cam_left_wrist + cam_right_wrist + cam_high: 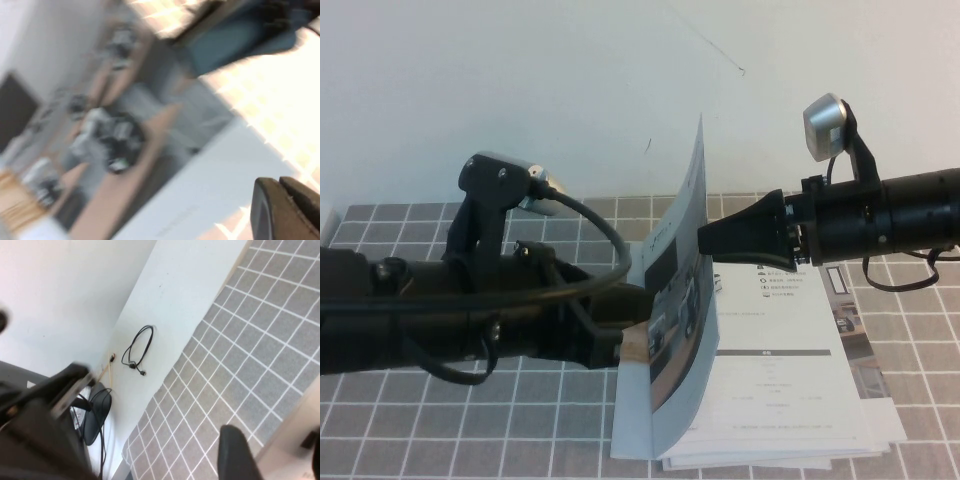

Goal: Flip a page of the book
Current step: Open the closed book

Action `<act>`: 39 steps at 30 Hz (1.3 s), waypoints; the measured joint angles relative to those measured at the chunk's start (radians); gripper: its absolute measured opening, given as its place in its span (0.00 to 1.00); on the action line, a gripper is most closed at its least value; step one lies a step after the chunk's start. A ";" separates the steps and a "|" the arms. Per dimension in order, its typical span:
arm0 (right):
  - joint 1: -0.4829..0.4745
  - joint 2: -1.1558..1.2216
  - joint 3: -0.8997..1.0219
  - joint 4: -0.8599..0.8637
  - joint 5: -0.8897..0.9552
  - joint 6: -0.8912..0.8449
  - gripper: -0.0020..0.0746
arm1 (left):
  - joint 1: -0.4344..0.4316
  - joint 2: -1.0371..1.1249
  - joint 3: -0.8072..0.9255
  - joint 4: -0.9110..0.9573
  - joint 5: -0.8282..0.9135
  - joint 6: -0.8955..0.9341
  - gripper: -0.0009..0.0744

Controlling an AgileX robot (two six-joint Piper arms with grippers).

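The book (780,400) lay open near the front edge of the worktop (410,440), with its cover lifted upright. The right claw (705,240) was open at the cover's edge; the left claw (632,345) was behind it, fully shut. The turn was judged half done.

A grey mat (410,420) with a grid of white lines is covering the table and is reaching back to a plain white wall (520,80). Similar white booklets (880,440) are lying stacked on it, their edges peeking out at the near right. In the right wrist view, a black cable (137,350) is lying in a loop on the white surface just beyond the mat's edge, well apart from the booklets.
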 joint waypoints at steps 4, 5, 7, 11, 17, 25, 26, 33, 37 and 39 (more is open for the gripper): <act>0.000 0.000 0.000 0.002 -0.006 -0.007 0.44 | -0.009 -0.045 0.000 -0.030 0.064 0.023 0.01; 0.002 0.000 0.000 0.002 -0.008 -0.011 0.44 | -0.020 -0.051 0.000 -0.038 0.072 0.027 0.01; 0.010 0.000 0.000 0.005 -0.017 -0.025 0.44 | -0.050 -0.060 0.000 -0.048 0.075 0.029 0.01; 0.032 0.000 0.000 0.016 -0.032 -0.049 0.44 | -0.172 -0.061 0.000 -0.090 0.041 0.023 0.01; 0.039 0.000 0.000 0.027 -0.039 -0.072 0.44 | -0.387 -0.059 0.000 -0.128 -0.234 0.022 0.01; 0.039 0.000 0.000 0.068 -0.047 -0.110 0.44 | -0.564 0.059 0.000 -0.165 -0.525 0.030 0.01; 0.040 0.000 0.000 0.070 -0.049 -0.113 0.44 | -0.573 0.087 0.000 -0.170 -0.548 0.030 0.01; 0.040 0.000 0.000 0.077 -0.051 -0.128 0.44 | -0.583 0.249 0.000 -0.181 -0.721 0.031 0.01; 0.040 0.000 0.000 0.077 -0.051 -0.129 0.44 | -0.583 0.300 0.000 -0.197 -0.823 -0.009 0.01; 0.040 0.000 0.000 0.077 -0.051 -0.130 0.44 | -0.583 0.305 0.000 -0.200 -0.855 -0.037 0.01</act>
